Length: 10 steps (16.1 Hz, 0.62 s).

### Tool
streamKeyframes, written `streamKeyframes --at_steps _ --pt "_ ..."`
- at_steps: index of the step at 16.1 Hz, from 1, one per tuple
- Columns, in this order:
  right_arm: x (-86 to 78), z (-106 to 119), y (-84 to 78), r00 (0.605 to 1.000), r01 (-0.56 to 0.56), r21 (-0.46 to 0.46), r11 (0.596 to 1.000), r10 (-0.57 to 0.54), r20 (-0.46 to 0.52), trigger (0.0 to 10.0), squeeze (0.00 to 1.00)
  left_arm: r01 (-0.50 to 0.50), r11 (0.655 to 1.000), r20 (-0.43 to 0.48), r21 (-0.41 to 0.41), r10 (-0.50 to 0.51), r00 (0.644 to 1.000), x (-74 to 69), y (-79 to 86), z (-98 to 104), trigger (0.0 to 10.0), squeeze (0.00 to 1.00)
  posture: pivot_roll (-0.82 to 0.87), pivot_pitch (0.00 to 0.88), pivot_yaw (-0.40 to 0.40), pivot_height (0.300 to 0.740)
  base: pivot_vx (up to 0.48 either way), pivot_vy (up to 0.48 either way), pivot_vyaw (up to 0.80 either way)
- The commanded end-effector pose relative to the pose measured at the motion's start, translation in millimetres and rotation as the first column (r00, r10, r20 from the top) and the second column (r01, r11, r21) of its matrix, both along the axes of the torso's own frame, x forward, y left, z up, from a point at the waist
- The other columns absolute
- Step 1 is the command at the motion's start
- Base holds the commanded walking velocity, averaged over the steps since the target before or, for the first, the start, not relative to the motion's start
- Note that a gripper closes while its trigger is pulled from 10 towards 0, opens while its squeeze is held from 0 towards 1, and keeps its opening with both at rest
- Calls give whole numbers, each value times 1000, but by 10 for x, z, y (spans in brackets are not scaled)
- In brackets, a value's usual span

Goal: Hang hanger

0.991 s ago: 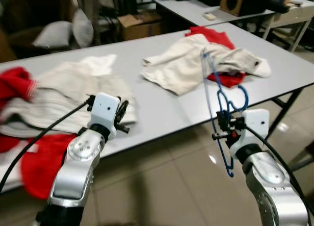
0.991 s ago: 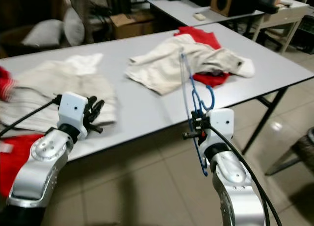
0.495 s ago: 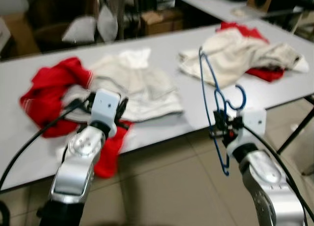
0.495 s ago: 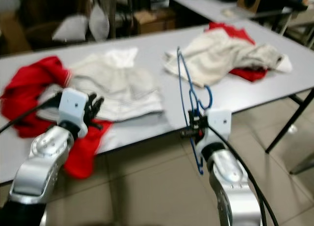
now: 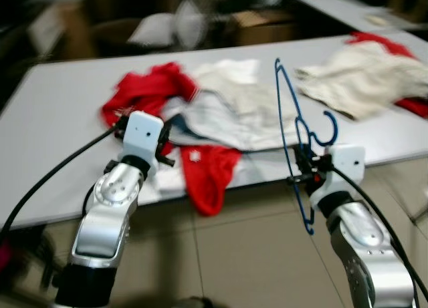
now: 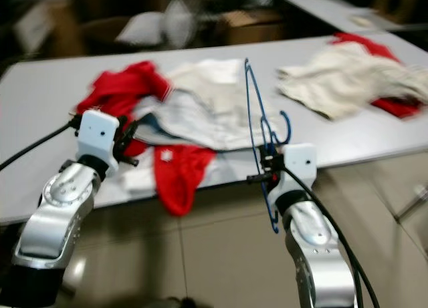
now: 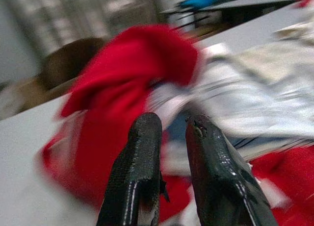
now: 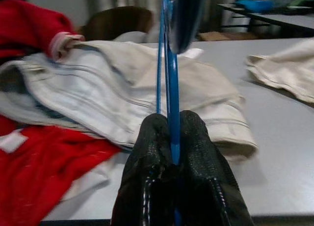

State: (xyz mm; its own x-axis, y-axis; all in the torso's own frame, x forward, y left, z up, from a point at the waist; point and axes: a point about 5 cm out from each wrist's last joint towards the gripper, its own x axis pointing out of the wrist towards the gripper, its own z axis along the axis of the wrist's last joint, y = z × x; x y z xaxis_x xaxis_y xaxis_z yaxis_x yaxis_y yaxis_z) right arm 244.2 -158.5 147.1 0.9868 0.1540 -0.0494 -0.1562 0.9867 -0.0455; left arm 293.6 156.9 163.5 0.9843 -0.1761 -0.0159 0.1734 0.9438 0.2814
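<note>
A thin blue wire hanger [image 5: 281, 94] stands upright in front of the table edge, its hook [image 5: 332, 129] turned to the right. My right gripper [image 5: 302, 173] is shut on the lower part of the hanger [image 8: 170, 88], with both black fingers [image 8: 147, 138] pressed against the wire. My left gripper [image 5: 167, 147] hovers at the near edge of the grey table [image 5: 60, 114], beside a red garment [image 5: 147, 94]. In the left wrist view its two fingers [image 7: 142, 138] stand close together with nothing between them.
A heap of white and pale clothes [image 5: 241, 107] lies mid-table, and a red piece [image 5: 207, 178] hangs over the front edge. A cream garment [image 5: 368, 81] lies at the right. Behind are a dark chair with cushions [image 5: 167, 27] and another table [image 5: 348, 1]. Tiled floor lies below.
The whole view has swung left, so the red and white heap now sits in the centre. Both arms have moved with it, and the hanger stays in my right gripper.
</note>
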Motion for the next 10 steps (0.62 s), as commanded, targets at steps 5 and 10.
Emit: streamKeyframes --at_steps 5,10 --pt "58 84 -122 999 -4 23 1000 3 37 10000 0 -170 985 -42 -37 169 985 178 225 -34 10000 1000 3 0 45 740 0 0 0" --pt "61 90 -92 999 -21 33 999 20 45 10000 0 -95 993 -53 -65 92 994 414 260 -34 10000 1000 -12 0 53 740 0 0 0"
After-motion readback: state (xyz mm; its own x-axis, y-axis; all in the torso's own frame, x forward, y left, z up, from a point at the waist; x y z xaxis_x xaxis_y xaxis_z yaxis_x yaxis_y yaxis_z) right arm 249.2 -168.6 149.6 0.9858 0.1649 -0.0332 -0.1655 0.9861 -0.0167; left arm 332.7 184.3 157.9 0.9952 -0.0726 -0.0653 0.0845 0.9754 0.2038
